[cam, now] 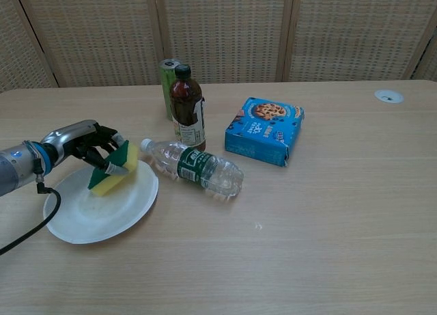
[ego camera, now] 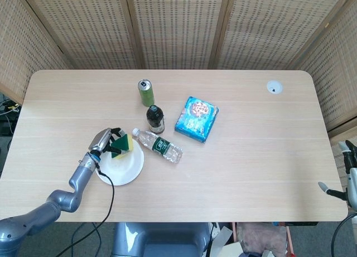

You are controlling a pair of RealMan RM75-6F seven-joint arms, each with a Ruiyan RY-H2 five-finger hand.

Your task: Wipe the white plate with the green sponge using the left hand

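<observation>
A white plate (ego camera: pixel 125 170) (cam: pixel 95 219) lies near the table's front left. My left hand (ego camera: pixel 105 141) (cam: pixel 85 143) grips a green and yellow sponge (ego camera: pixel 122 145) (cam: pixel 113 170) over the plate's far part, green side up. The sponge's yellow lower edge sits on or just above the plate surface. Only a sliver of my right hand (ego camera: pixel 348 176) shows at the right edge of the head view, off the table, but its fingers can be made out.
A clear water bottle (ego camera: pixel 158 146) (cam: pixel 196 169) lies on its side just right of the plate. Behind it stand a dark sauce bottle (ego camera: pixel 155 119) (cam: pixel 187 108) and a green can (ego camera: pixel 146 92) (cam: pixel 167 87). A blue cookie box (ego camera: pixel 196 118) (cam: pixel 265 130) lies further right.
</observation>
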